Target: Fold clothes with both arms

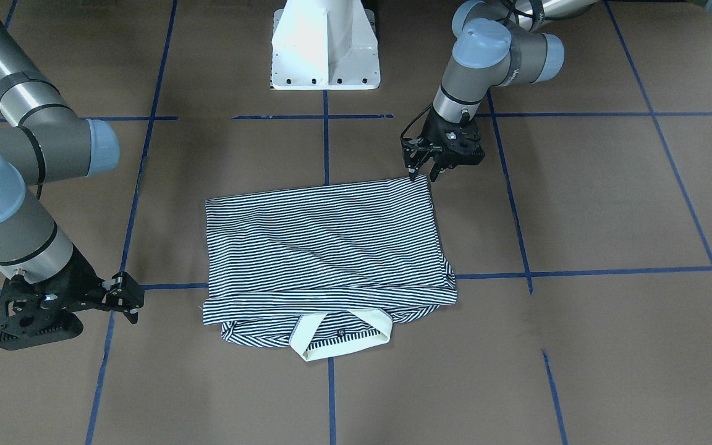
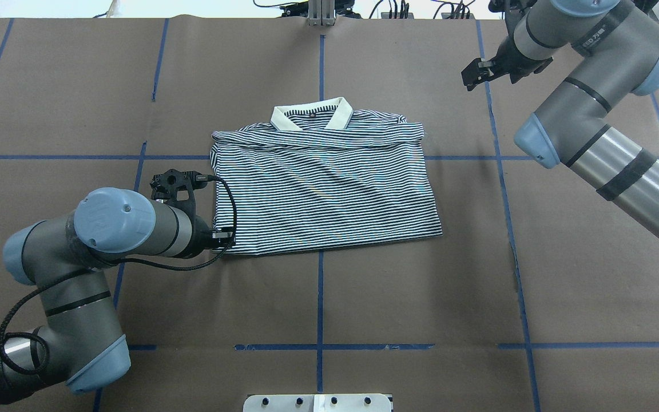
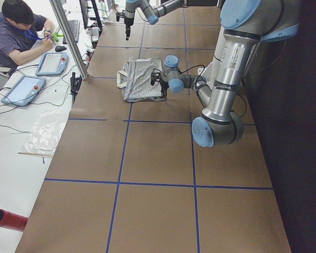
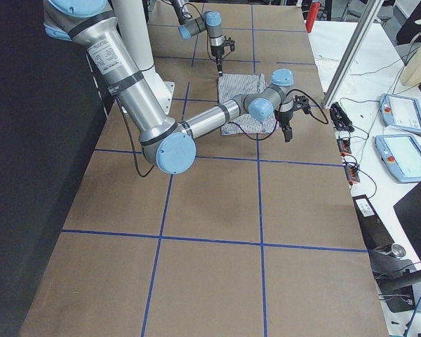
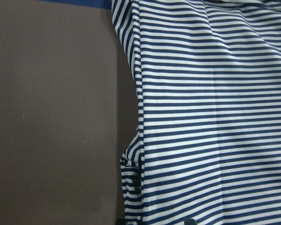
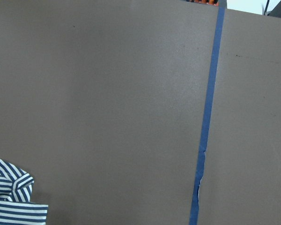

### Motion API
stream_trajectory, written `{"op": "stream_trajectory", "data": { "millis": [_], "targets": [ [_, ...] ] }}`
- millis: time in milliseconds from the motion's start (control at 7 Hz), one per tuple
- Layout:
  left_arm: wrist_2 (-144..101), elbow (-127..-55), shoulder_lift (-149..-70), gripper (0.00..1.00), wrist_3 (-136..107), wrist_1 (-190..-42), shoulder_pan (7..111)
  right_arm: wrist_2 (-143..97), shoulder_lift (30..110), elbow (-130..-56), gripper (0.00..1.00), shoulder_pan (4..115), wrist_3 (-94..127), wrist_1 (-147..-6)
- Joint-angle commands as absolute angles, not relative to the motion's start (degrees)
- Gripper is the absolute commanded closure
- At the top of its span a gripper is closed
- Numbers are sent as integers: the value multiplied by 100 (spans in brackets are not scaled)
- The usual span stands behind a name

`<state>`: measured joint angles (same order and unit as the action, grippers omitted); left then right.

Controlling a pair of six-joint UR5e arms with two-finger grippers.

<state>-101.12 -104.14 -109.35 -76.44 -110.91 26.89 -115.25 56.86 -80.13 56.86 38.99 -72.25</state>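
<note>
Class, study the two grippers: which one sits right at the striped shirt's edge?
The left gripper, poised at a corner of the shirt; the right gripper stands well clear of it.

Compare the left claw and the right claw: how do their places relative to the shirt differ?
The left claw sits at the hem corner of the shirt nearest the robot; the right claw hangs off the cloth, beside the collar end, over bare table. The left claw's wrist view is mostly stripes; the right claw's shows mostly table and a scrap of shirt. Both are black, two-fingered.
</note>
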Motion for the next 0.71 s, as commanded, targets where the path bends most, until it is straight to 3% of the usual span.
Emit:
{"op": "stream_trajectory", "data": {
  "millis": [0, 286, 429, 571],
  "targets": [
    [-10107, -10389, -10916, 53, -7647, -11083, 2619, -11522, 5687, -8007, 0, 5687, 3902, -7225],
    [-10046, -10284, -10925, 62, -7646, -11083, 2593, -11514, 5695, -8007, 0, 5687, 3902, -7225],
    [-10037, -10283, -10925, 85, -7646, -11083, 2593, -11514, 5704, -8007, 0, 5687, 3902, -7225],
    [-10037, -10292, -10916, 100, -7638, -11092, 2593, -11496, 5713, -8007, 0, 5678, 3902, -7225]
  ]
}}
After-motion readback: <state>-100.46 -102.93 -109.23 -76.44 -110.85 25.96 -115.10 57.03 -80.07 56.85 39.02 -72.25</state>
